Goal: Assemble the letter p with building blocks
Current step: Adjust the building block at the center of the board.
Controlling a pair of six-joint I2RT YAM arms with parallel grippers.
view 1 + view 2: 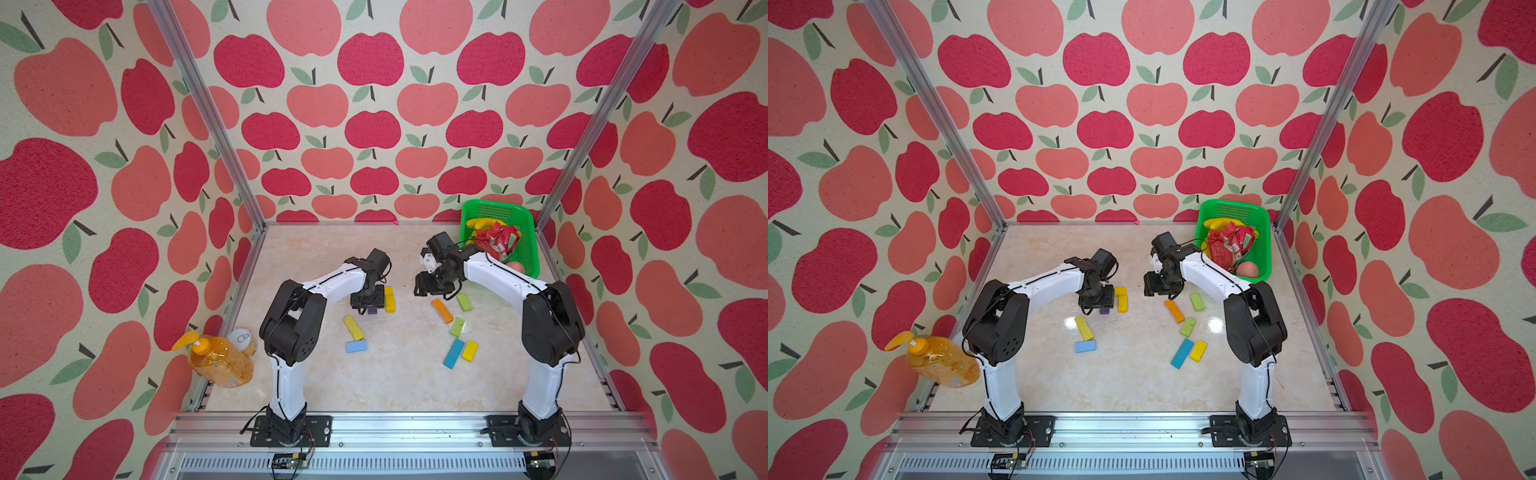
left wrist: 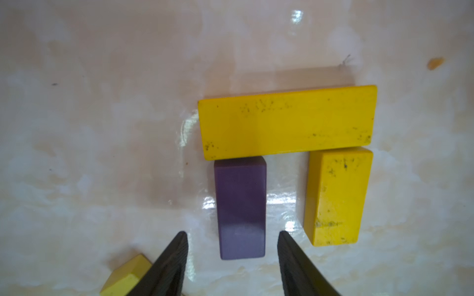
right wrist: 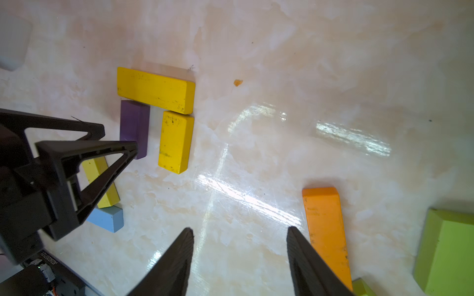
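Left gripper [image 2: 232,234] straddles the purple block [image 2: 239,207], jaws apart, table showing on both sides of it: nothing gripped. Purple block lies flat, one end butted against the side of the long yellow block [image 2: 287,121]. A short yellow block [image 2: 337,196] butts the same side at the far end, leaving an open gap between the two. Reads as three pieces of the letter p set, more to come. To finish this placing well: lift straight up and clear before swinging away, since a sideways brush would skew the purple block off its joint. Spares near the left arm's base, well apart from the long yellow block: a pale yellow block [image 1: 353,327] and a light blue block [image 1: 356,346]. Well to the right of the long yellow block lies an orange block [image 3: 324,230]. Right gripper [image 3: 239,228] hangs over bare table beside it, jaws apart and empty.
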